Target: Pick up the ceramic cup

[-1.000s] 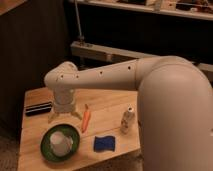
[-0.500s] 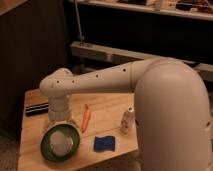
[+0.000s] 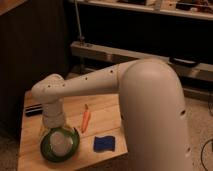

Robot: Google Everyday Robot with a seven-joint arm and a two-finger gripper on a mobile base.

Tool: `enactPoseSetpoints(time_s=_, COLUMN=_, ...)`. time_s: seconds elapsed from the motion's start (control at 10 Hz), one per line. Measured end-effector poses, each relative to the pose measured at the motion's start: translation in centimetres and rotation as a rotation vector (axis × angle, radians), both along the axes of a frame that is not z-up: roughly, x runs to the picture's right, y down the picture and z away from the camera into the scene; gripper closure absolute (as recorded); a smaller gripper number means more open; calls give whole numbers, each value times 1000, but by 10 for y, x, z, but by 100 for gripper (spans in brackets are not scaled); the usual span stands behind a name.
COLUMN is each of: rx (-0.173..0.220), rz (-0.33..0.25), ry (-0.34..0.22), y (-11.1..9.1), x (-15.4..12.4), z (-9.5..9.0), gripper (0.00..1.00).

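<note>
The ceramic cup (image 3: 61, 143) sits on the green plate (image 3: 46, 153), and my tool (image 3: 58, 132) hangs directly above it, open.

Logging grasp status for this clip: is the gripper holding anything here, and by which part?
It is holding nothing. The gripper sits low over the green plate, close to the ceramic cup on it; its jaws are open.

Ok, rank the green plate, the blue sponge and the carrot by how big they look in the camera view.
1. green plate
2. blue sponge
3. carrot, longer than the sponge but far thinner
The pincer hangs just over the ceramic cup in the plate.
</note>
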State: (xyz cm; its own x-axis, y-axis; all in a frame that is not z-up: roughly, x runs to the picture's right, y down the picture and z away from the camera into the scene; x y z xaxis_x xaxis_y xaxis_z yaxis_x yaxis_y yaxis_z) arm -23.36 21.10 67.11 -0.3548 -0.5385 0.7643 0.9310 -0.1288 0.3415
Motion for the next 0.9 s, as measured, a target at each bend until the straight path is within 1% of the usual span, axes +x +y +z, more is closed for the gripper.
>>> enactPoseSetpoints(time_s=0.1, rx=-6, rz=-15, ry=-1, y=5, x=-4, z=1, gripper=20)
enactPoseSetpoints(time_s=0.4, rx=-14, rz=-31, ry=7, y=13, x=-5, z=8, gripper=20)
enactPoseSetpoints(time_s=0.6, rx=-11, rz=-23, ry=4, y=16, x=-3, z=14, gripper=20)
enactPoseSetpoints(time_s=0.7, rx=-8, rz=-19, ry=-5, y=17, x=-3, z=16, gripper=20)
enactPoseSetpoints(time_s=0.9, rx=0, rz=-23, ry=-14, y=20, x=-4, z=20, gripper=20)
